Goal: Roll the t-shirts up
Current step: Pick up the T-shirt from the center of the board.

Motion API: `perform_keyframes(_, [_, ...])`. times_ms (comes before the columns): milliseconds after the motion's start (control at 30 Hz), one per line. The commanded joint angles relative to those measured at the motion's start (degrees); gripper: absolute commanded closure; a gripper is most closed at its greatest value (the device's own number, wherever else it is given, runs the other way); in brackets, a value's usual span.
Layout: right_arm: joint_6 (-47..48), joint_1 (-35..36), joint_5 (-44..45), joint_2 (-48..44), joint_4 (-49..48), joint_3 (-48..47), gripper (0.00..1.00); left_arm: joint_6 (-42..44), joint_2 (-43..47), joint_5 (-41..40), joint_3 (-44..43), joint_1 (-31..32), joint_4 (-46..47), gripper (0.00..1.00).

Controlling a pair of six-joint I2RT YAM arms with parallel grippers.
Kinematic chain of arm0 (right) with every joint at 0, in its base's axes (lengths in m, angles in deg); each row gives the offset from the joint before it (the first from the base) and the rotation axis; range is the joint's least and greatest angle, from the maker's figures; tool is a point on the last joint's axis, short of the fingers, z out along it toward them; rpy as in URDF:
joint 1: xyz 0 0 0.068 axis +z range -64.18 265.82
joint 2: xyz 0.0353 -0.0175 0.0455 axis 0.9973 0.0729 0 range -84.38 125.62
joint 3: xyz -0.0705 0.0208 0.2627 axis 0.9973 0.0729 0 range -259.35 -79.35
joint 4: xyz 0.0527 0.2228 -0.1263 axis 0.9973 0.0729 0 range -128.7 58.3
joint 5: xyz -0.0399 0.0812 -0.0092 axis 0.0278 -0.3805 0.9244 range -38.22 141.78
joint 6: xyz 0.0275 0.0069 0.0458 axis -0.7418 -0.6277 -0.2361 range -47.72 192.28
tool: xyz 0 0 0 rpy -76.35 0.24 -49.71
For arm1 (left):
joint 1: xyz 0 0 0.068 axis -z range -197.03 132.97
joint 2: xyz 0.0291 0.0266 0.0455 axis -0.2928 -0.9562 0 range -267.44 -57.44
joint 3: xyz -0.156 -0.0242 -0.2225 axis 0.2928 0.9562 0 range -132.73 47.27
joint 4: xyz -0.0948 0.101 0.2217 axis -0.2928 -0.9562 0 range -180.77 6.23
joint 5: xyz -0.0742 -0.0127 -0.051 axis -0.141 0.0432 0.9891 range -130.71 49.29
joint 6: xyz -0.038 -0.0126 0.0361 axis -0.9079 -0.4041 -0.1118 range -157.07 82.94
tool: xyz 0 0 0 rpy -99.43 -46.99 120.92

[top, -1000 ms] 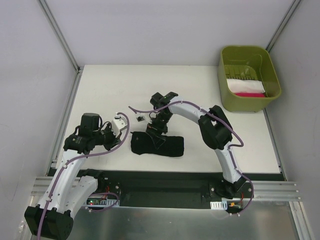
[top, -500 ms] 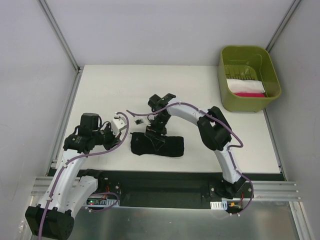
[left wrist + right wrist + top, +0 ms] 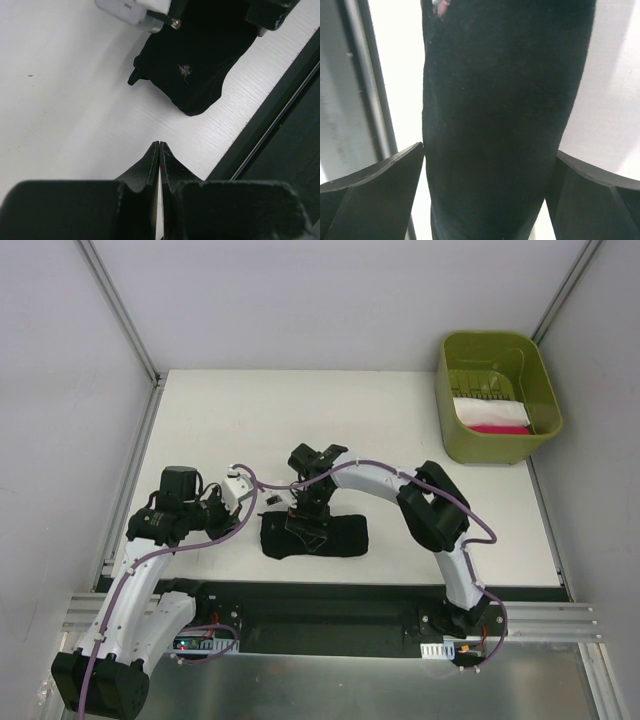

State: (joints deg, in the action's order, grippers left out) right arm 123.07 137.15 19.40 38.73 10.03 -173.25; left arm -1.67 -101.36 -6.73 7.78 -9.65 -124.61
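T-shirt (image 3: 345,537), black and rolled up, lies near the front edge of the table (image 3: 220,420). My right gripper (image 3: 487,155) straddles it, fingers spread on either side. My left gripper (image 3: 159,150) hovers to its left, apart, fingers pressed together. Far right stands a green bin (image 3: 500,448).

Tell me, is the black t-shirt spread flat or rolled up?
Rolled up, not spread: the black t-shirt lies as a narrow, compact bundle on the table, with no sleeves spread out.

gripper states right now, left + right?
Left gripper: closed, holding nothing.
Right gripper: open, fingers wide on either side of the black t-shirt, which fills the gap; no firm grip can be told.
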Motion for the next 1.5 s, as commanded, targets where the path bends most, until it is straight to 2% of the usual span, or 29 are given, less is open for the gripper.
perform_keyframes(0, [0.89, 2.45, 16.28, 0.74, -10.92, 10.64, 0.04, 0.81, 0.15, -0.23, 0.02, -0.96, -0.82, 1.00])
perform_keyframes(67, [1.16, 4.03, 18.92, -0.15, -13.92, 12.78, 0.04, 1.08, 0.24, -0.49, 0.11, -0.96, -0.73, 1.00])
perform_keyframes(400, [-0.69, 5.97, 21.13, 1.69, -18.58, 17.88, 0.04, 0.64, 0.77, -1.81, -2.35, -1.05, -0.82, 1.00])
perform_keyframes(433, [-0.34, 6.23, 21.57, 2.22, -19.11, 18.32, 0.01, 1.16, 0.68, -2.16, -3.05, -1.05, -0.82, 1.00])
perform_keyframes(600, [0.98, 7.38, 23.06, 3.63, -19.46, 19.99, 0.09, 1.08, 0.41, -2.25, -4.81, -1.05, -0.73, 1.00])
perform_keyframes(700, [1.60, 7.47, 22.54, 4.59, -18.15, 19.56, 0.23, 0.81, 1.46, -1.02, -5.34, -1.05, -1.61, 1.00])
perform_keyframes(800, [2.21, 7.55, 21.31, 4.33, -16.04, 19.20, 0.45, 5.02, 2.52, -1.10, -4.64, -1.05, -6.52, 1.00])
perform_keyframes(867, [2.21, 7.55, 20.69, 3.63, -14.20, 18.68, 0.71, 7.92, 3.49, -3.98, -2.80, -1.05, -8.54, 1.00])
perform_keyframes(900, [1.43, 7.47, 21.04, 3.19, -13.49, 18.24, 0.99, 8.98, 4.62, -4.79, -2.09, -1.05, -9.16, 0.99])
perform_keyframes(967, [0.81, 7.03, 22.01, 2.93, -11.30, 16.48, 0.99, 12.06, 6.03, -6.55, 0.89, -1.05, -9.61, 0.90])
perform_keyframes(1033, [-0.33, 5.63, 20.62, 2.66, -8.15, 14.03, 0.99, 13.64, 7.09, -8.84, 2.91, -1.05, -9.87, 0.85])
perform_keyframes(1167, [-4.55, 2.99, 15.95, 2.66, -1.20, 8.24, 0.99, 17.33, 7.62, -5.33, 0.82, -0.96, -12.95, 0.85])
perform_keyframes(1233, [-4.55, 3.07, 14.46, 1.62, 1.79, 7.43, 0.99, 18.91, 7.97, -4.36, -0.24, -0.87, -12.95, 0.77])
perform_keyframes(1367, [-5.08, 2.90, 11.73, 0.91, 7.07, 3.57, 0.99, 21.81, 5.35, -7.51, -1.38, -0.78, -13.56, 0.76])
perform_keyframes(1467, [-4.91, 2.11, 12.60, -1.37, 7.61, 2.77, 0.99, 23.05, 5.51, -9.37, -3.14, -0.78, -13.74, 0.75])
